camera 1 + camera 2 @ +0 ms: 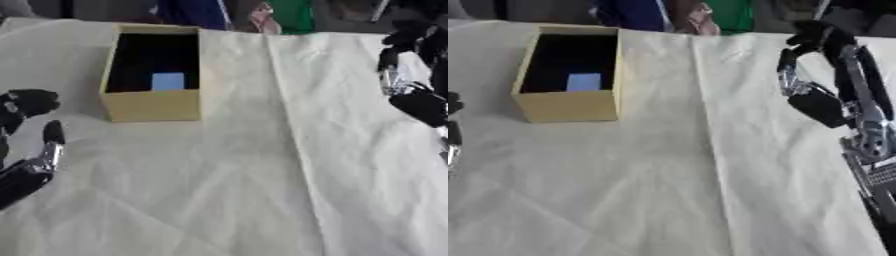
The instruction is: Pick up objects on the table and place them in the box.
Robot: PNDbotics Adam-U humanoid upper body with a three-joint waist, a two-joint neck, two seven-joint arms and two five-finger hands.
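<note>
I see the box (153, 106) standing upright on the counter (262, 175), open at the top, tan walls outside and a dark interior. Inside it, low against the near wall, lies a small pale blue object (168, 81); I can make out only its colour and its roughly square outline. I find no other loose object on the cloth around the box.

The counter is covered by a creased off-white cloth (667, 190), with one long fold running from the far edge down past the right of the box toward the near edge.

My left hand (31, 145) shows to the left of the box and nearer to me, at the picture's edge. Its fingers point to the right, apart, relaxed, and they hold nothing. It is clear of the box, not touching it.

My right hand (815, 95) is well to the right of the box, beyond the long fold, raised over the cloth. Its fingers arch upward and curve over; the palm part hangs below them. I see nothing held in it, but I cannot tell from these views whether the fingers are closed or merely bent. The forearm (868, 135) runs down toward the lower right corner.
</note>
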